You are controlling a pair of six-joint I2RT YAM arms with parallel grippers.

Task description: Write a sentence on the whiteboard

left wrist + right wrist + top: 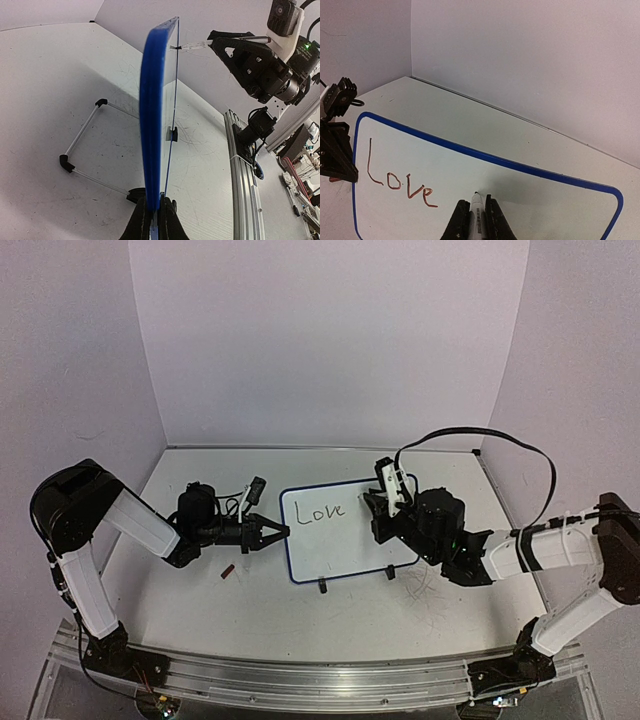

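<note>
The whiteboard (345, 545), blue-rimmed, stands tilted on the table. One word, "Love" (322, 511), is written at its upper left; it reads reddish-brown in the right wrist view (400, 182). My left gripper (275, 533) is shut on the board's left rim, which shows edge-on in the left wrist view (152, 110) between the fingers (156, 212). My right gripper (476, 200) is shut on a marker (477, 212). Its tip sits at the board's face (530, 200), just right of the "e". The right gripper (378, 502) is at the board's upper right.
A small dark red cap (228, 571) lies on the table left of the board. The board's two black feet (322, 587) rest near its lower edge, and a wire stand (82, 145) sits behind it. An aluminium rail (320, 680) runs along the near edge. Walls close three sides.
</note>
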